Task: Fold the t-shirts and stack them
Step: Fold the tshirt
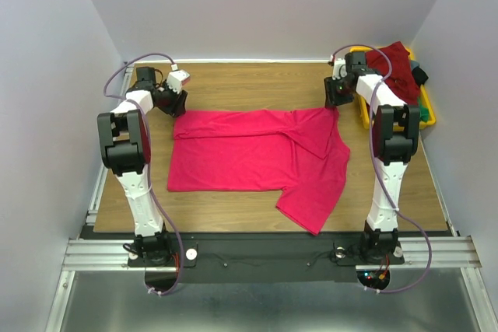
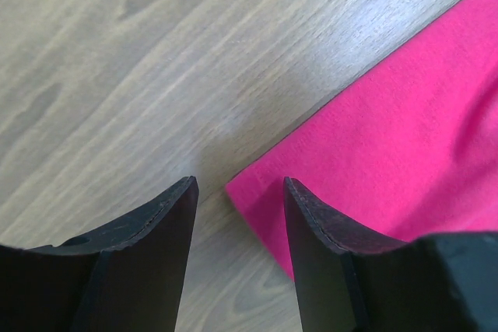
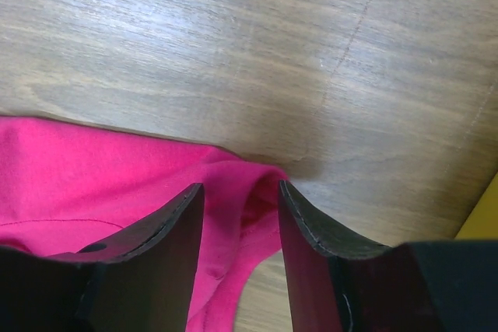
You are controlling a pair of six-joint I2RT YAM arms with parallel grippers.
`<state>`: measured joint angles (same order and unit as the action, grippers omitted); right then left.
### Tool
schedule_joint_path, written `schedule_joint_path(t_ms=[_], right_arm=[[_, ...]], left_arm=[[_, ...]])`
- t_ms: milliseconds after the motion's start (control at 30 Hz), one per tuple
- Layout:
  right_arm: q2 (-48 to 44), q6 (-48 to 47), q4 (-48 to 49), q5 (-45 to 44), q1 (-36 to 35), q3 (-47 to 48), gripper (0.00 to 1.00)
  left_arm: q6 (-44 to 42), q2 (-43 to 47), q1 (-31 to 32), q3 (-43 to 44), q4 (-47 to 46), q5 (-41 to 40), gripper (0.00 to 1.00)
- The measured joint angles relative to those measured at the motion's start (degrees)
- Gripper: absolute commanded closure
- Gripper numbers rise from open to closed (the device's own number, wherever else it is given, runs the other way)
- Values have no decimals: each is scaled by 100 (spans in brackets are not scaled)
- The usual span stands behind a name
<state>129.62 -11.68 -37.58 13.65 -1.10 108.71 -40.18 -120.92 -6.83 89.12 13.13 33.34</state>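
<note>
A crimson t-shirt lies spread on the wooden table, its right side folded over with a sleeve hanging toward the near edge. My left gripper is open at the shirt's far left corner, which lies between the fingers. My right gripper is open at the shirt's far right corner; a raised fold of the cloth sits between its fingers. A maroon t-shirt lies heaped in the yellow bin, with green and dark cloth beside it.
The yellow bin stands at the table's far right, close behind my right arm. White walls enclose the table on three sides. Bare wood shows beyond and in front of the shirt.
</note>
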Motion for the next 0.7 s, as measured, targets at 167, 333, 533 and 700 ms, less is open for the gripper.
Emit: schedule_joint_path(t_ms=[167,333,533,700], right_arm=[[-2,111,-13,52,39,0,64],[-2,166,-15,205,46,-2,64],[-2,225,-22,332,46,-2,76],[-2,256,-76,474,46,-2,99]], left_arm=[[103,-87,103,63,50,-155,41],[133,-149,125,221,109,-264,41],[149,-350,125,472,260,-422,41],[153,-595,149,741,520,-479,61]])
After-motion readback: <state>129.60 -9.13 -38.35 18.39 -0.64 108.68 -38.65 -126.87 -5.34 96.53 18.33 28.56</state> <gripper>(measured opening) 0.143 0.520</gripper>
